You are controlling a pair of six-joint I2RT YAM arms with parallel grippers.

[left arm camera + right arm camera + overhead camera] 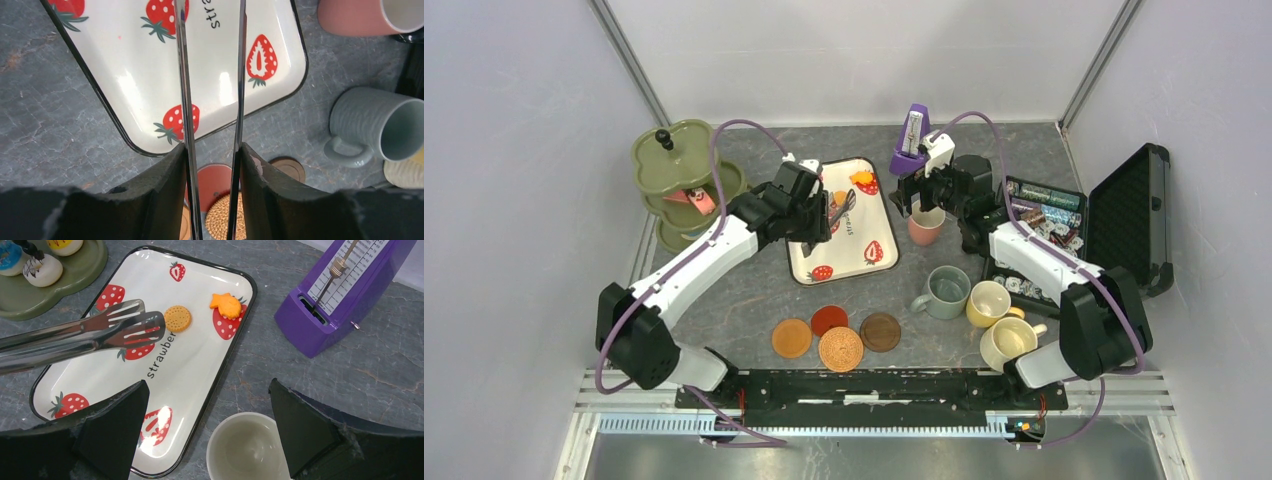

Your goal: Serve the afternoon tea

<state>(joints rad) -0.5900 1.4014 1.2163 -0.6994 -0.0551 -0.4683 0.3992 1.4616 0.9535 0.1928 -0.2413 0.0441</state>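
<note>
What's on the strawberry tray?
On the strawberry tray lie a round biscuit and an orange fish-shaped pastry. The left gripper holds metal tongs over it, so the patch under their tips is hidden.

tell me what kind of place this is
Probably a robot lab test cell, not a real tea room: plain white walls enclose the table, and props include a purple metronome and toy pastries.

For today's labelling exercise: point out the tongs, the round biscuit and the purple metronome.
tongs [137, 329]: right wrist view, on a slotted tip.
round biscuit [177, 318]: right wrist view, its top face.
purple metronome [365, 295]: right wrist view, its side wall.
</note>
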